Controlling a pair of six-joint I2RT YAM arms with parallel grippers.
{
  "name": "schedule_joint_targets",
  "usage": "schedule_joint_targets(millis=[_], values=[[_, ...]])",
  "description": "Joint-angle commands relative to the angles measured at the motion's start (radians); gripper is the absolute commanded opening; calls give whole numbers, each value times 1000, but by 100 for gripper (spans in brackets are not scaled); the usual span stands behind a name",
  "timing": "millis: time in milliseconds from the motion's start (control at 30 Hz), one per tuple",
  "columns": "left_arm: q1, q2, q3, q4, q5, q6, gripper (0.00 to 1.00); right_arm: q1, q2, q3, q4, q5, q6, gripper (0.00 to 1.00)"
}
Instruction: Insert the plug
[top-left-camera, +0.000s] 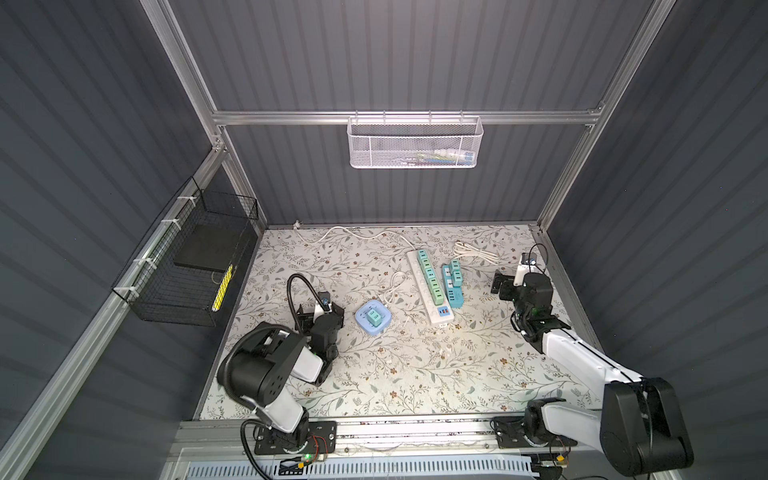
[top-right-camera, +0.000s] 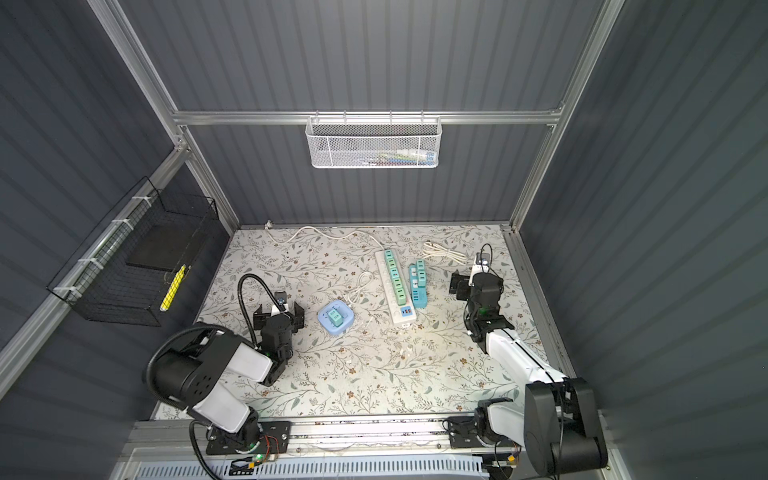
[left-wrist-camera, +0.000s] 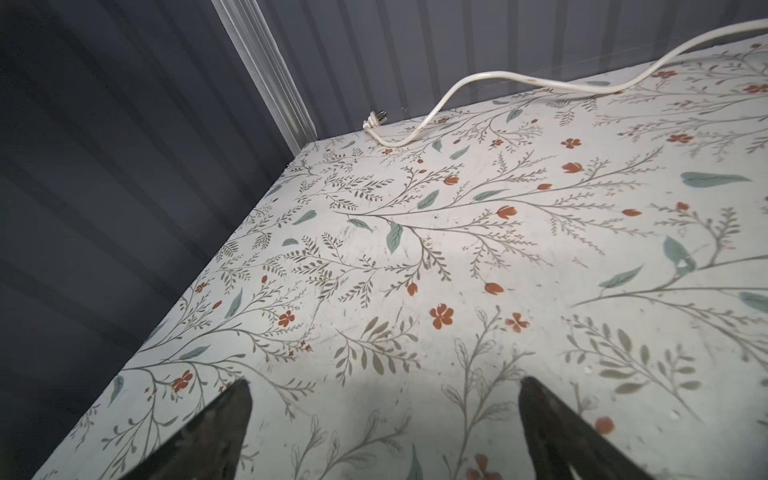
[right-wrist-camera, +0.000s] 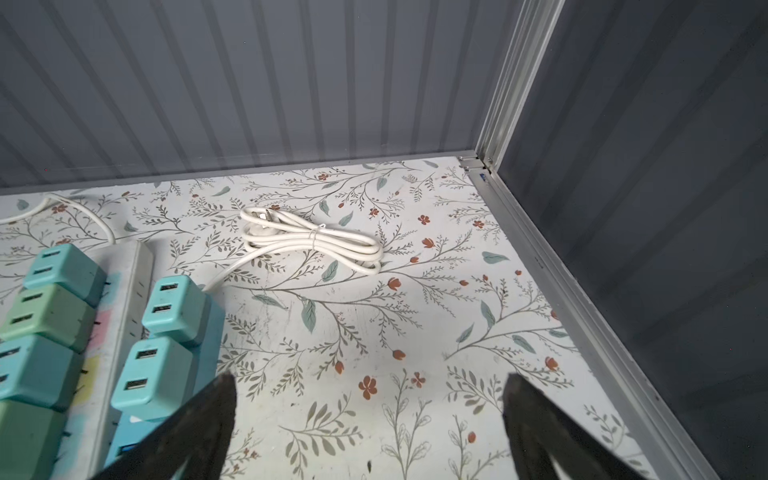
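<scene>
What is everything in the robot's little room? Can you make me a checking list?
Surface: floral table, flat, faint scuffs.
Job's things: white power strip carrying a row of teal and green chargers; blue strip beside it with two chargers; square blue socket with one green charger.
Clutter: nothing seen.
Grippers: left gripper and right gripper, jaws open, empty.
Cables: white cord ending in a loose plug by the back wall; bundled cable.
Surroundings: white mesh basket on the back rail; black wire basket on the left wall.
</scene>
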Motion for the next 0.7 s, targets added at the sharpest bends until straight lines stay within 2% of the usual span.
schedule_joint_targets(millis=[0,67,133,167,200,300,400,500,667], values=[[43,67,11,261,70,71,100,-21,24,-43,165,-53,-106,99],[74,50,27,216,120,52,100,-30,39,-70,215,-64,-91,99],[143,25,29,107,264,-14,100,-35,48,-77,207,-68,-80,99],[186,56,40,136,341,-20,100,-37,54,-71,188,-64,-71,99],[190,58,53,133,340,-18,100,-40,65,-78,209,-66,-70,99],[223,0,170,-205,374,-65,100,-44,109,-124,299,-68,-67,99],[268,6,245,-340,409,-110,100,-45,189,-200,524,-47,-72,99],[276,15,241,-310,422,-110,100,-46,162,-218,507,-40,-60,99],[276,12,245,-327,424,-113,100,-82,232,-284,696,-44,-13,99]])
